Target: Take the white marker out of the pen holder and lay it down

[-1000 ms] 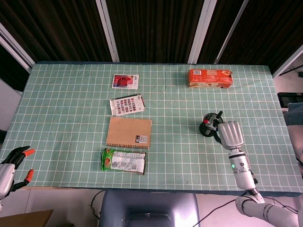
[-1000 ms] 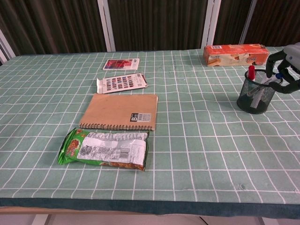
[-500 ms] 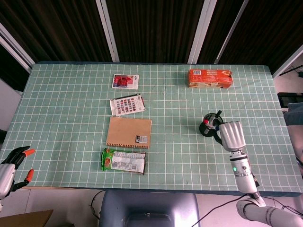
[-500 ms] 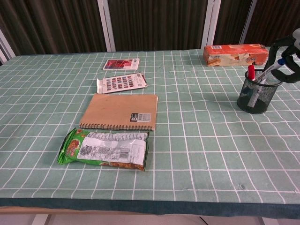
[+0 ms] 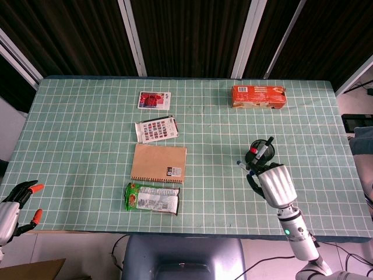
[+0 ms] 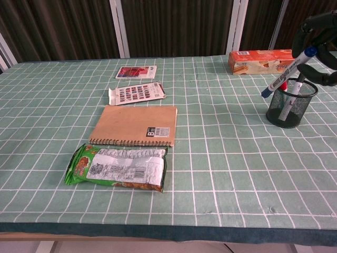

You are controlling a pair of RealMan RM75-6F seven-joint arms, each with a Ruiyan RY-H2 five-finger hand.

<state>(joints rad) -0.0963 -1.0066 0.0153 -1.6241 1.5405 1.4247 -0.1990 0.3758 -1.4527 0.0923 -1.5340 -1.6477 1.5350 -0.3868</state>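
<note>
The right hand (image 6: pixel 318 37) grips the white marker (image 6: pixel 284 73) near its upper end. The marker is clear of the pen holder (image 6: pixel 287 109) and hangs tilted in the air, blue-capped tip down and toward the desk centre, just above and beside the holder rim. The left hand (image 5: pixel 14 204) rests at the near left desk edge, fingers apart, holding nothing.

Hazards from this position:
- Slip. The marker barrel is smooth, round plastic and is held off-centre; a loose pinch would probably let it pivot or drop early.
- Roll. A cylindrical marker released with any sideways motion is likely to roll across the desk (image 5: pixel 87 146). The covering is a green cloth with a white grid; it appears soft and should damp rolling somewhat.
- Holder upset. The holder is a light black wire-mesh cylinder that holds a red-capped pen (image 6: pixel 282 83) and at least one other pen. A low sweep of the hand or the marker tip could catch the rim and tip it.

Other items: a spiral-bound notebook (image 6: pixel 135 125) with a brown card cover, a crinkled foil snack bag (image 6: pixel 118 167), two flat printed cards (image 6: pixel 136 93), and an orange carton (image 6: pixel 261 61). All lie well apart from the marker.
</note>
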